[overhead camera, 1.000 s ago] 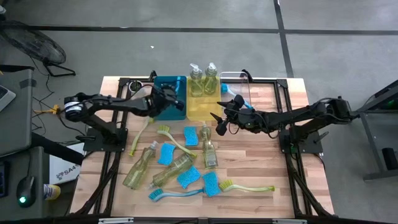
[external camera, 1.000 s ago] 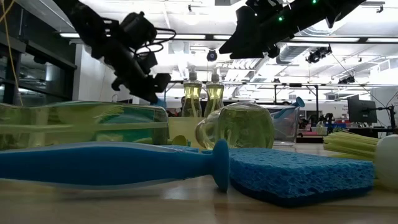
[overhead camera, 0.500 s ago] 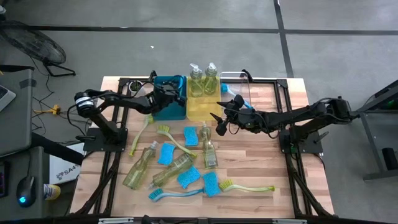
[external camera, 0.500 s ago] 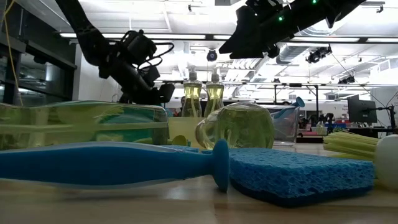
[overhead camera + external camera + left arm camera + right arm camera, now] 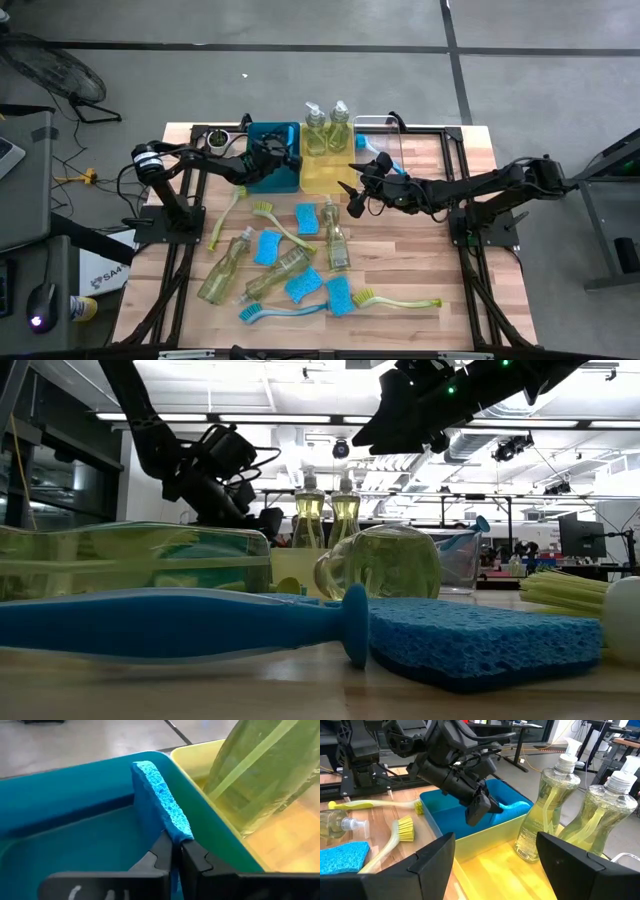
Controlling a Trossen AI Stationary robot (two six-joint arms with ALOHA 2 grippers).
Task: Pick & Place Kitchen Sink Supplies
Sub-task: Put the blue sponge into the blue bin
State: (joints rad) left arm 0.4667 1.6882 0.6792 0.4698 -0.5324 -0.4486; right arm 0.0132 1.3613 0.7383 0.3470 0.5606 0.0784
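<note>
My left gripper (image 5: 289,160) (image 5: 176,848) reaches into the teal bin (image 5: 262,178), shut on a bright-blue sponge (image 5: 159,799) (image 5: 513,806). My right gripper (image 5: 353,196) (image 5: 495,865) hangs open above the table, near the yellow bin's near edge (image 5: 322,187). Two soap bottles (image 5: 316,127) (image 5: 340,125) stand in the yellow bin. Three more bottles (image 5: 225,265) (image 5: 279,272) (image 5: 337,243) lie on the table among several blue sponges (image 5: 267,246) and dish brushes (image 5: 281,310) (image 5: 400,301). My left gripper pinches the sponge's near end (image 5: 176,834) between its two fingers, one on each flat face. It comes slanting down from the table's left. The sponge stands on edge ahead of the fingers, inside the teal bin beside the wall next to the yellow bin (image 5: 200,820). Whether it touches the bin, I cannot tell.
A clear container (image 5: 385,135) with a blue brush (image 5: 380,157) stands right of the yellow bin. A small white cup (image 5: 216,138) sits left of the teal bin. The table's right half (image 5: 440,260) holds little beside the right arm.
The left gripper has carried the sponge down and a little toward the table's right, sinking into the teal bin; its arm has folded closer to the bin. The right arm has kept still.
</note>
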